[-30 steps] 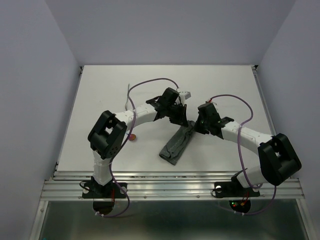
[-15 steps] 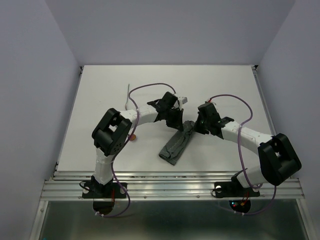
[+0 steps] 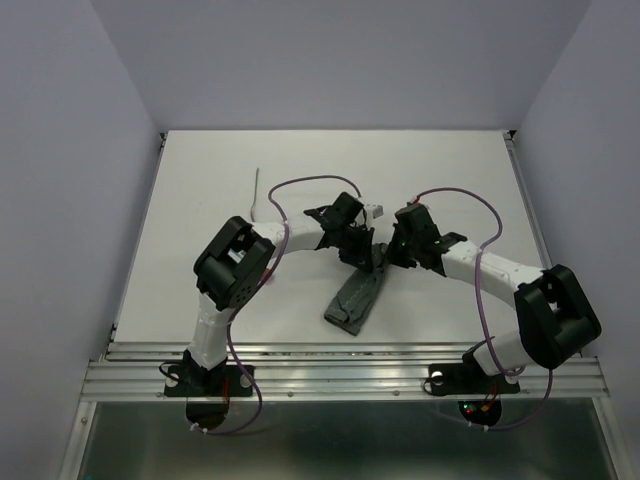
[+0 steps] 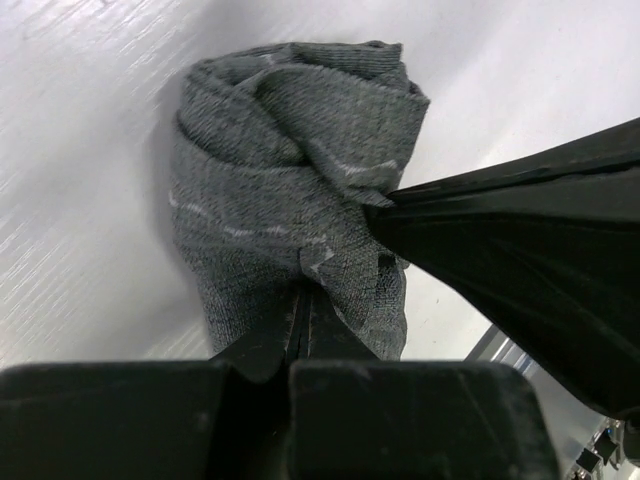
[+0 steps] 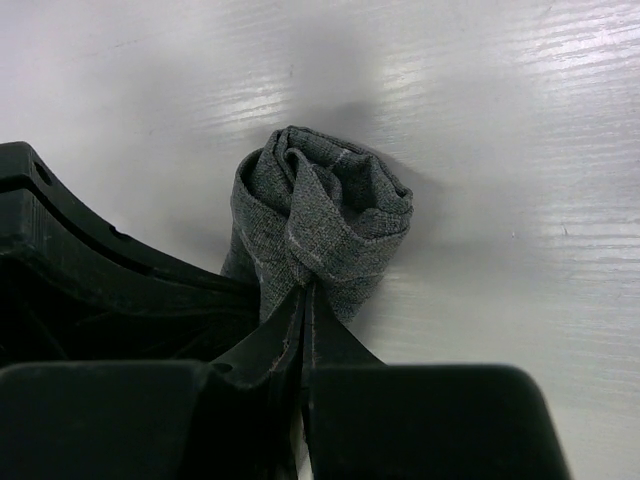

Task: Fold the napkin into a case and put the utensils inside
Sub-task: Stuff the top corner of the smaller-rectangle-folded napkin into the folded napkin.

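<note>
I read left gripper and right gripper both clenched on napkin far end, crowded together. Napkin runs from mid table almost to the near edge; grey utensil far-left.

A white table fills the middle of the overhead view, glossy enough to show streaky reflections in the wrist views. Pale lavender walls close it in: a back wall, a left wall and a right wall. Ribbed aluminium rails run along the near edge, and a thin metal strip lines the right edge. Small black brackets sit at the far corners. Below the rails lies a grey-green surface.
</note>
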Controlling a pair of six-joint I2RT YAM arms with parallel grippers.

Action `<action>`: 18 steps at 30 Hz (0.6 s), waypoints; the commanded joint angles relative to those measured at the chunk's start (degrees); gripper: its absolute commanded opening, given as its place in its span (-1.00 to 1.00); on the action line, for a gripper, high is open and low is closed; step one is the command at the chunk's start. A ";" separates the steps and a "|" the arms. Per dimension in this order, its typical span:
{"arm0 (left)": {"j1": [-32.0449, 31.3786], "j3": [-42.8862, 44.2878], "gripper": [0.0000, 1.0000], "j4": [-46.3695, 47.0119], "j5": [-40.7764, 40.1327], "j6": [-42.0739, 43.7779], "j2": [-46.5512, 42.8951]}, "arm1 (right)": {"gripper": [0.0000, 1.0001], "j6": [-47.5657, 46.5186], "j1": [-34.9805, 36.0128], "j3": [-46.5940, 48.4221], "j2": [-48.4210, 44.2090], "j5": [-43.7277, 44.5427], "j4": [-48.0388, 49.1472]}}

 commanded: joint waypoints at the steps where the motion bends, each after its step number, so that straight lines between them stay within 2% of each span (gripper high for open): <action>1: -1.06 2.49 -1.00 1.02 2.36 0.12 0.89 | -0.99 -1.15 -0.40 3.06 0.60 -1.61 2.95; 18: -0.80 4.51 -1.00 -2.23 -2.12 1.79 -3.33 | -0.99 -1.07 -0.40 2.19 -0.63 -0.99 2.94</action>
